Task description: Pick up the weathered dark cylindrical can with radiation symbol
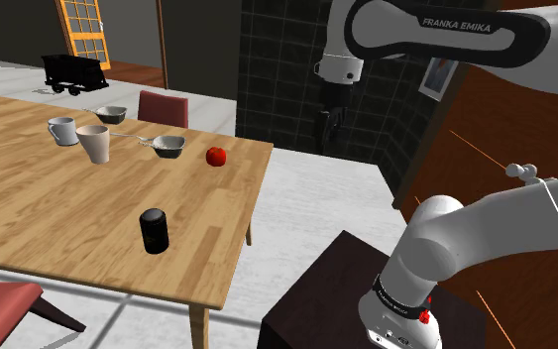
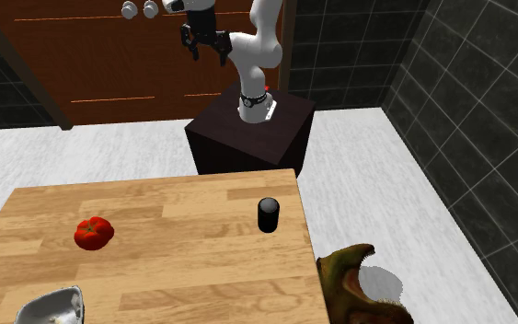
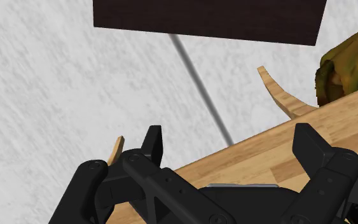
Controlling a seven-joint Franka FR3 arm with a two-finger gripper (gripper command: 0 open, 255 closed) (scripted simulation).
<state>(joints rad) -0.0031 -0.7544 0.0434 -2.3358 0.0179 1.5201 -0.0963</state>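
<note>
None of the task is done, as I judge it. The dark can [image 1: 154,230] stands upright and alone on the wooden table [image 1: 39,213]. My fingers [image 3: 311,149] are well apart from it, high in the air near my stand [image 2: 247,138] and off the table. In the shoulder view they hang at about 2 o'clock from the can. They are spread wide with nothing between them; past them, in the wrist view, I see an edge of the table and the pale floor [image 2: 82,156]. So everything is left to do: travel over the table, come down around the can, close on it and lift. I cannot make out any symbol on the can from here.

The can is on the part of the table nearer to my stand. In the shoulder view a red fruit [image 1: 216,156] lies at about 1 o'clock from the can, well apart. Farther off, between 11 and 12 o'clock, are two bowls [image 1: 168,147], a grey mug [image 1: 62,130] and a pale cup [image 1: 94,143]. Nothing stands just beside the can, so I think the approach is free. The room has dark tiled walls [image 2: 468,83], and a red chair [image 1: 163,107] is at the far side of the table.
</note>
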